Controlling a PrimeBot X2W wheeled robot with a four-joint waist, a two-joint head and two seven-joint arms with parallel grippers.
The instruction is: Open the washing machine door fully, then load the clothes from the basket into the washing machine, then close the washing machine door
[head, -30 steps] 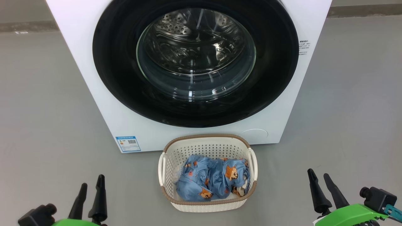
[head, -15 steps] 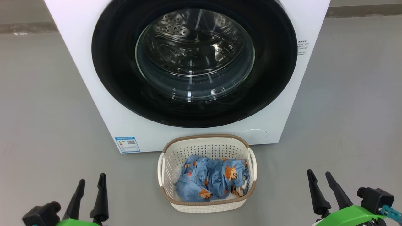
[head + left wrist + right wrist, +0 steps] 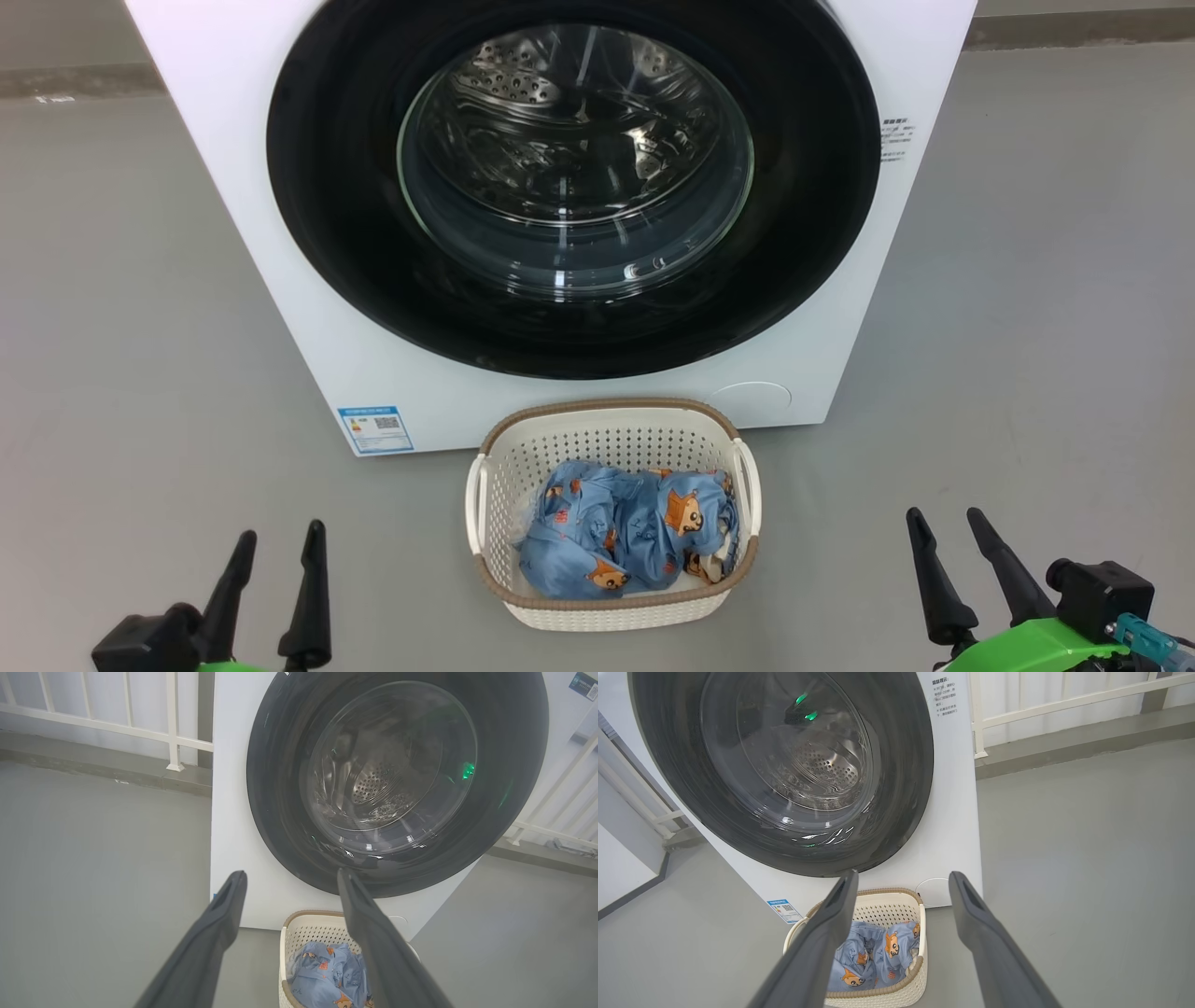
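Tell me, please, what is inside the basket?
Blue clothes printed with orange animal faces, bundled in the basket. They cover most of its bottom, so anything underneath cannot be seen.

blue QR-code label on washing machine, small printed notice at right edge, neither readable

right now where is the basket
In the head view the basket sits on the floor at lower centre, right in front of the washer, below its door and just right of the blue label.
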